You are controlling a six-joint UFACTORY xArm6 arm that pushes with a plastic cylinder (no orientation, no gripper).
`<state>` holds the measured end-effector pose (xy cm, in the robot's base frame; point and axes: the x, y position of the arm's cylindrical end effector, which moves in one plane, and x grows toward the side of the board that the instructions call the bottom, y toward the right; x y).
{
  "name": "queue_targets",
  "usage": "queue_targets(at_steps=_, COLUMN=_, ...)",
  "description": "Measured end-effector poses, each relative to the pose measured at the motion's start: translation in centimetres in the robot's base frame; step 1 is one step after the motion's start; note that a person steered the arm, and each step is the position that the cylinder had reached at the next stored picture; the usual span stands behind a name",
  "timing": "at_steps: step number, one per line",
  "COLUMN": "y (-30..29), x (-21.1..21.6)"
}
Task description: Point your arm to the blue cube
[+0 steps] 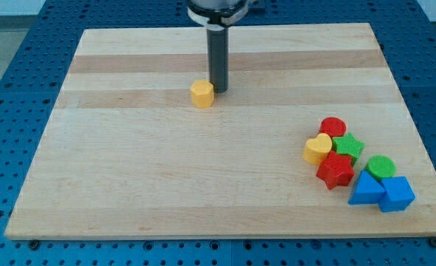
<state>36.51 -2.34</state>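
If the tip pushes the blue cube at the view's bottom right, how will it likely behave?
The blue cube has flat faces, so it should slide, not roll. It touches the blue triangular block, which would probably shift too. It sits near the board's edge and could fall. My tip is far away.

My tip [218, 90] rested on the wooden bench [166, 177] just to the view's right of the yellow hexagonal block [202, 94], near the view's top. Well apart, at the view's lower right, sat a tight cluster: red cylinder [333, 126], yellow heart [318, 148], green star [348, 146], red star [335, 171] and green cylinder [381, 166]. The blue triangular block [366, 189] touched the blue cube [396, 194] at the cluster's bottom.
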Motion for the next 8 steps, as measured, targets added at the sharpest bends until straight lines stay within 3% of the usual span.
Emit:
queue_targets(at_steps=1, y=4.1, x=0.0)
queue_targets(at_steps=2, y=12.9, x=0.7)
queue_targets(at_steps=4, y=24.5, x=5.6)
queue_targets(at_steps=5, y=27.1, x=7.3)
queue_targets(at_steps=8, y=34.4, x=18.9)
